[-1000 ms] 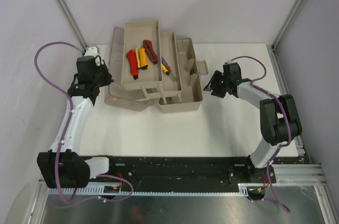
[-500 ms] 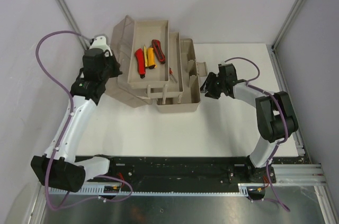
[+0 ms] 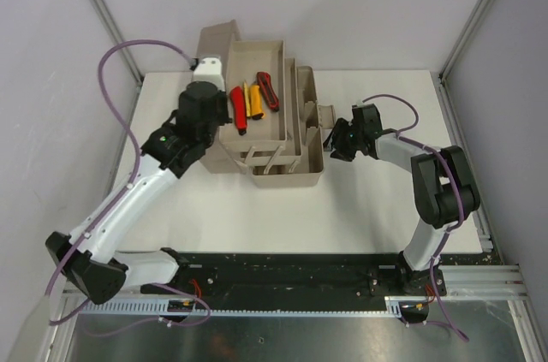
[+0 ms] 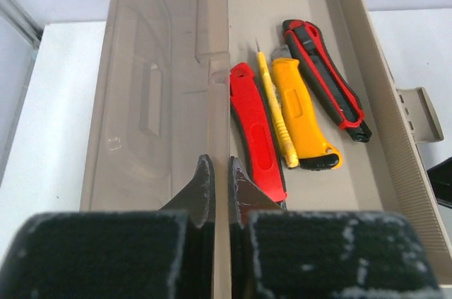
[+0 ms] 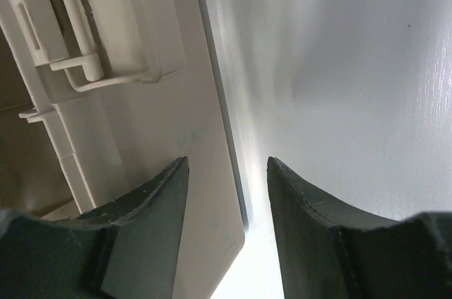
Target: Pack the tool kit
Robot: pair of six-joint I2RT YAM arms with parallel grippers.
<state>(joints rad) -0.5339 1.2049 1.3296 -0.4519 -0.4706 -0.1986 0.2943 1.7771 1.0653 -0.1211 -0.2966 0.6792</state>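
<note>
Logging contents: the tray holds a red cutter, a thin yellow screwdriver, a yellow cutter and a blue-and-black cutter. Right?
No: the fourth cutter is red and black, not blue, per the left wrist view. The red cutter, thin yellow screwdriver and yellow cutter do lie in the tray.

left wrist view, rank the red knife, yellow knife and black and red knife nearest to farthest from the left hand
1. red knife: in the tray, just right of the left hand, which is shut on the lid edge.
2. yellow knife: next over to the right, mid tray.
3. black and red knife: farthest right and farther up the tray, by its outer wall.
</note>
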